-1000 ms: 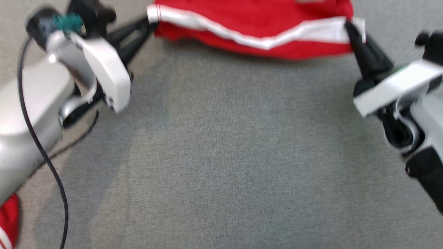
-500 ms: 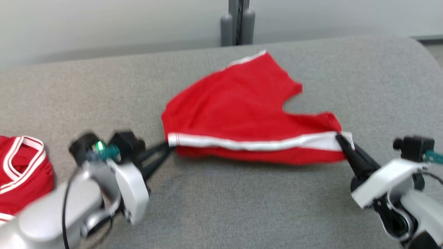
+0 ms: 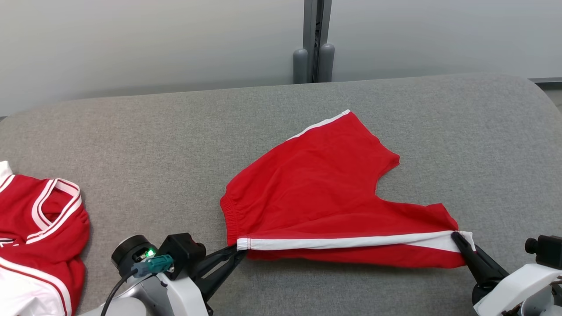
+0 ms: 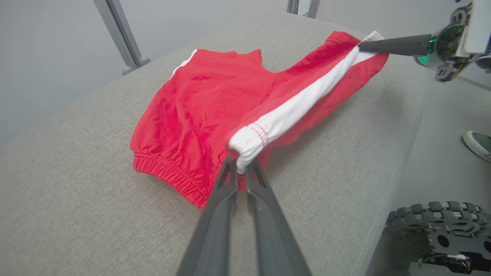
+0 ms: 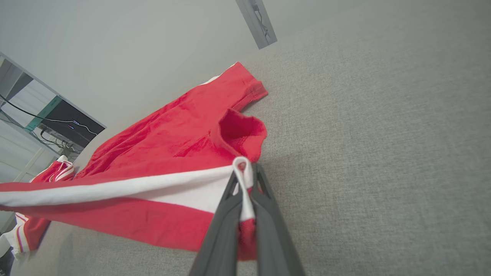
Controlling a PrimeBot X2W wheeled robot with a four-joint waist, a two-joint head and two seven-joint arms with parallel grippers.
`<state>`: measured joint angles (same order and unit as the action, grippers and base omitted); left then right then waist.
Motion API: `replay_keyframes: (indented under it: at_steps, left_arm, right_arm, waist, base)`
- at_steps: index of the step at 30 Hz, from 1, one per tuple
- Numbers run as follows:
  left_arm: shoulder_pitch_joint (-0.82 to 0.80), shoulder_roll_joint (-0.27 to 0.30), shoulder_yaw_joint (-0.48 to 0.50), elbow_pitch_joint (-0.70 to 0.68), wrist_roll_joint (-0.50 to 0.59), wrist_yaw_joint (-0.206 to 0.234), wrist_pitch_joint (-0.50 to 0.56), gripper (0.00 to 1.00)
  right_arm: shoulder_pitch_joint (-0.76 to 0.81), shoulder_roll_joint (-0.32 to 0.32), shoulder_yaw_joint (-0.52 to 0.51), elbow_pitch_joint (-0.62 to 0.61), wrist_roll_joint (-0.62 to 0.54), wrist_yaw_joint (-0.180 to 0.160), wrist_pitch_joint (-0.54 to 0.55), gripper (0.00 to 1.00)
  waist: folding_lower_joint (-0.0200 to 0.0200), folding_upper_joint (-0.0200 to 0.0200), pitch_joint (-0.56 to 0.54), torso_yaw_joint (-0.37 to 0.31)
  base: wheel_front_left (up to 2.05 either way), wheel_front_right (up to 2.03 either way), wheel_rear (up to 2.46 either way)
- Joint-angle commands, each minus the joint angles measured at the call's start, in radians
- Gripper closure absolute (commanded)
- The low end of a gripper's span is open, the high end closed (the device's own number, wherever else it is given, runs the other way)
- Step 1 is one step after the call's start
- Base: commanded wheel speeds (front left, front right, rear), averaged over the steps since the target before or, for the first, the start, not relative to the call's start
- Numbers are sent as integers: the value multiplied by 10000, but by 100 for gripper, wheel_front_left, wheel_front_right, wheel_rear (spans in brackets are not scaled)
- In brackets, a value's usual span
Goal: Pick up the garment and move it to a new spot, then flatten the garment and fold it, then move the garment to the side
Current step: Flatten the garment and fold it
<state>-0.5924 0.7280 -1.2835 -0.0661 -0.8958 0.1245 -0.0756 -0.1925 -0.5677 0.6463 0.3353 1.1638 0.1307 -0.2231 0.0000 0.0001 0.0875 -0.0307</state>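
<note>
Your left fingers point(image 4: 219, 214) and right fingers point(image 3: 474, 261) each pinch one end of the near edge of the red white-striped fabric shorts point(image 3: 316, 184), held taut so they spread flat across the grey padded table point(image 3: 131, 145).

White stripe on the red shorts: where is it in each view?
Head view: white stripe along the shorts' near edge, lower centre to right.
Left wrist view: it slants from centre to upper right.
Right wrist view: it crosses from left edge to centre.
Shared landmark: grey post beyond the shorts.
</note>
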Motion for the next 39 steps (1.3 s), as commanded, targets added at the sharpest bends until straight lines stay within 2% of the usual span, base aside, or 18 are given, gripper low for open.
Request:
replay_keyframes:
  at_steps: [1, 19, 24, 26, 31, 34, 39]
  left_arm:
    - [141, 20, 34, -45, 84, 71, -2, 100]
    - [-252, -136, 256, 117, -90, -100, 112, 100]
    - [-687, -307, 562, 547, -387, -395, 142, 100]
    - [-1016, -474, 780, 953, -639, -637, 167, 100]
    - [-1639, -863, 981, 1781, -963, -1050, 454, 100]
    - [-1975, -1084, 1097, 2235, -1137, -1106, 722, 100]
    - [-2330, -1426, 1323, 2703, -1445, -932, 994, 100]
  right_arm:
    - [177, -15, -198, -72, -157, 4, 114, 100]
    - [966, 992, -2628, -1133, -2021, 4, 2023, 100]
    - [374, 1348, -3337, -1376, -2552, 4, 2748, 100]
    - [-173, 1542, -3736, -1430, -2742, 4, 3211, 100]
    - [-1216, 1646, -4197, -1350, -3079, 4, 3936, 100]
    - [-1820, 1657, -4329, -1274, -3224, 4, 4400, 100]
    - [-2606, 1697, -4305, -1096, -3349, 4, 5010, 100]
  waist:
    - [0, -1, -28, 15]
    - [0, -1, 105, 95]
    - [0, -1, 564, 91]
    - [0, -1, 959, 140]
    - [0, -1, 1641, 320]
    - [0, -1, 2030, 430]
    - [0, -1, 2451, 594]
  base:
    - [0, 0, 0]
    - [0, 0, 0]
    - [0, 0, 0]
    - [0, 0, 0]
    - [0, 0, 0]
    - [0, 0, 0]
    - [0, 0, 0]
